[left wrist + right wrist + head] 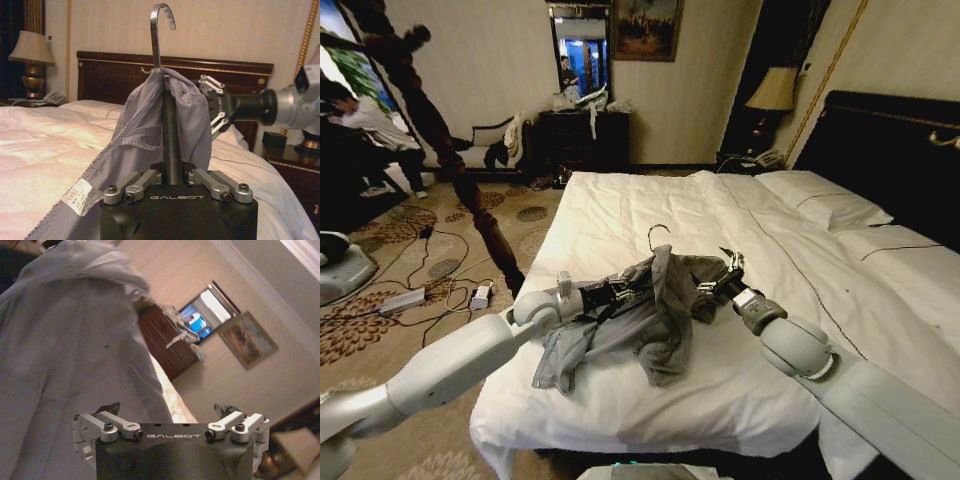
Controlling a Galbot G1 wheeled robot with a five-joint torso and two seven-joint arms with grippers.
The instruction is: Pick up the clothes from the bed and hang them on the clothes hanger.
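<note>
Head view: the grey clothes (650, 315) drape over the clothes hanger (658, 238) above the white bed (650, 205); the left gripper (172, 176) pinches the hanger's dark stem, and the right gripper (718, 282), fingers spread, sits beside the cloth

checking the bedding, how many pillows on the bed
2 pillows: one nearest the lamp, one beside it along the headboard. Others may be hidden.
</note>
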